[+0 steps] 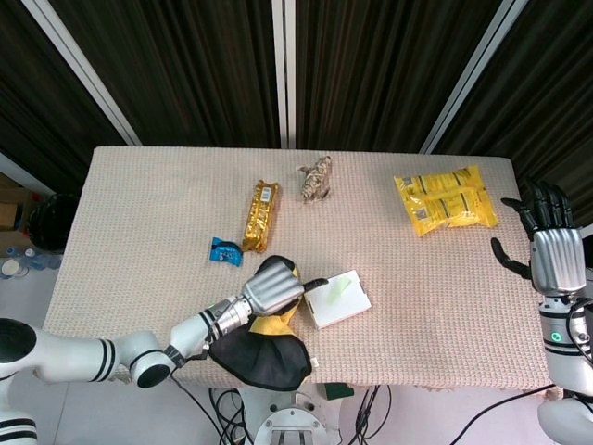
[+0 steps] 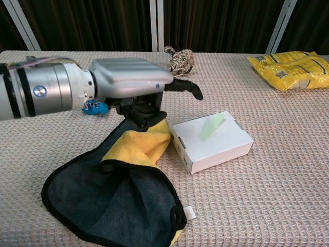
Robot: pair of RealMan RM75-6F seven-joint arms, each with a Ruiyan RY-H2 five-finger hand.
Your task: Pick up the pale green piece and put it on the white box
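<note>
Left hand (image 2: 134, 85) hovers above the cloth (image 2: 115, 190), holding nothing, one finger extended and the rest curled under. Pale green piece (image 2: 211, 125) lies flat on the white box (image 2: 216, 146), so placement appears complete. Right hand (image 1: 548, 243) idles with fingers spread, holding nothing.

No legible text; print on yellow bag (image 1: 447, 199) and gold pack (image 1: 261, 215) too small.

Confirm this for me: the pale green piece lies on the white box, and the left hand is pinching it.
Not quite. The pale green piece does lie on the white box, but the left hand is not pinching it. The chest view shows the hand raised above the table, clear of the box, with one finger pointing out and nothing held.
</note>
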